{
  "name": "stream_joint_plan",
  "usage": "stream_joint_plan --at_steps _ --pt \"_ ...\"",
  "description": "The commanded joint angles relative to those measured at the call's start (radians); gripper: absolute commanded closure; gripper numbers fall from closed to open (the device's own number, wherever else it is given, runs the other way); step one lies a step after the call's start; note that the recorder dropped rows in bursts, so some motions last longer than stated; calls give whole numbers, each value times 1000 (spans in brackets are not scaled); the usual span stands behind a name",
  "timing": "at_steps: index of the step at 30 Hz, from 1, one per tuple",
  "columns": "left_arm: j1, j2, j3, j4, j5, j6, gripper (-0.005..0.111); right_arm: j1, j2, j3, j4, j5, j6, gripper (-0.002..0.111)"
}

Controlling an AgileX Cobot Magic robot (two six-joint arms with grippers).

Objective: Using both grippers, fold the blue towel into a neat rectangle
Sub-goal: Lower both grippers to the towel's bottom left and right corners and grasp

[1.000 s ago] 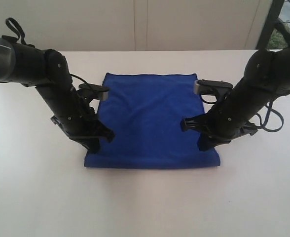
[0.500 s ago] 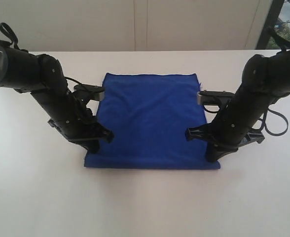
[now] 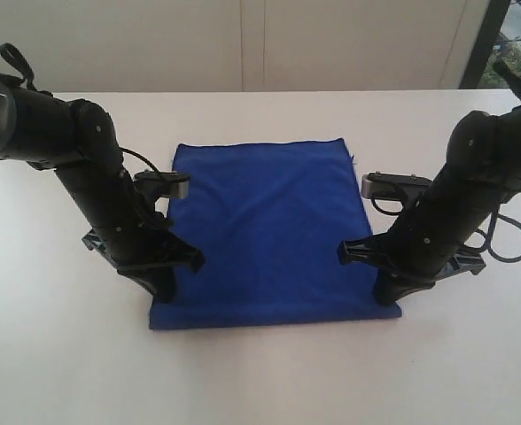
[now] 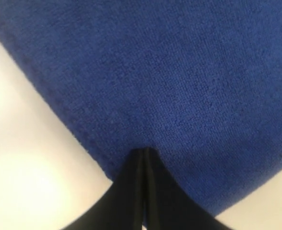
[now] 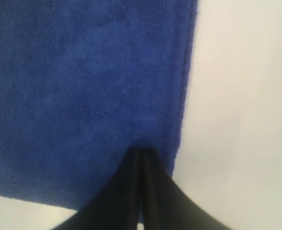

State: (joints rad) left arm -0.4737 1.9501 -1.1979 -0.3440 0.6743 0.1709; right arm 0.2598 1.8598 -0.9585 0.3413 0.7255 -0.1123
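Observation:
The blue towel (image 3: 269, 230) lies flat on the white table (image 3: 260, 381) as a folded, roughly square shape. My left gripper (image 3: 165, 290) stands tip-down on its near left corner. My right gripper (image 3: 386, 297) stands tip-down on its near right corner. In the left wrist view the gripper (image 4: 145, 152) has its fingers pressed together, tips sunk into the towel (image 4: 179, 72) close to its hem. The right wrist view shows the same: the gripper (image 5: 140, 149) is shut, its tips in the towel (image 5: 83, 72) just inside the side edge.
Bare white tabletop (image 3: 57, 354) surrounds the towel on every side. A pale wall (image 3: 260, 44) runs behind the table's far edge. A dark window frame (image 3: 486, 44) stands at the back right.
Both grippers have moved toward the table's near edge, and the towel has come with them. Its near edge sits lower in the view and its far edge has also shifted nearer.

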Motion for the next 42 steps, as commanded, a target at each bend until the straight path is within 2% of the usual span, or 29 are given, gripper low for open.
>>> stream_joint_plan --at_steps 1,8,18,29,32,34,38,42 --pt "-32 15 37 31 104 -34 107 2 5 59 -40 38 7 108" --pt "-37 13 37 94 71 -40 107 2 -45 73 -40 32 7 108" --pt "-37 1 37 96 59 -40 107 2 -74 73 -40 0 7 108" --pt "-37 -119 14 99 66 -34 107 2 -207 71 -40 -34 11 108" --pt "-37 -138 8 101 105 -33 107 2 -255 71 -40 -23 3 108" --pt "-37 -158 8 103 134 23 107 2 -288 71 -40 -7 -73 108" --pt "-37 -228 12 103 216 271 107 2 -354 71 -40 80 -325 108" --pt "-39 -292 57 46 230 517 107 2 -375 73 -22 149 -430 108"
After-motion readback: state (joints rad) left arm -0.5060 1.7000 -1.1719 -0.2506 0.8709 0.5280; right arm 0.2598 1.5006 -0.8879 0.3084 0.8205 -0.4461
